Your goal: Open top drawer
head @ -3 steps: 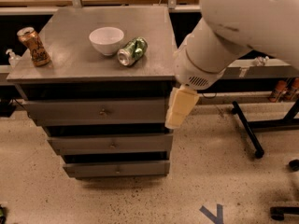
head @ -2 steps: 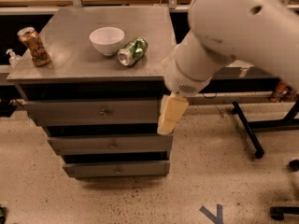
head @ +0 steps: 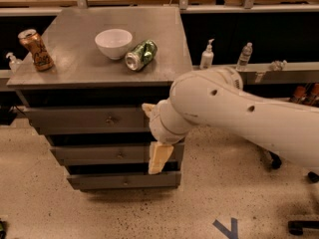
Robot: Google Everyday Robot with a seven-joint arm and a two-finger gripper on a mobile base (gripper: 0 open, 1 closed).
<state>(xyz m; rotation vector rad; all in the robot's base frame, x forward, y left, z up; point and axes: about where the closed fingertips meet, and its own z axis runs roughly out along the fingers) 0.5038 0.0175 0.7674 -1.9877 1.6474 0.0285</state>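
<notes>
Across the right of the view, the white arm [head: 249,118] stretched in low toward the grey cabinet [head: 119,180], likely so its gripper sat level with the drawer fronts. The top drawer [head: 79,119] lay shut just under the worktop [head: 75,59]. The gripper [head: 149,138] hung before that drawer's right end, jaws apart and empty, probably readied for the small knob [head: 110,119], which sat to its left, untouched.

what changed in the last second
The gripper swung left in the view and down, and now hangs in front of the right end of the grey top drawer; it took hold of nothing. The wide grey metal top drawer stayed shut, and the white round bowl, tipped green can and upright brown can did not move.
</notes>
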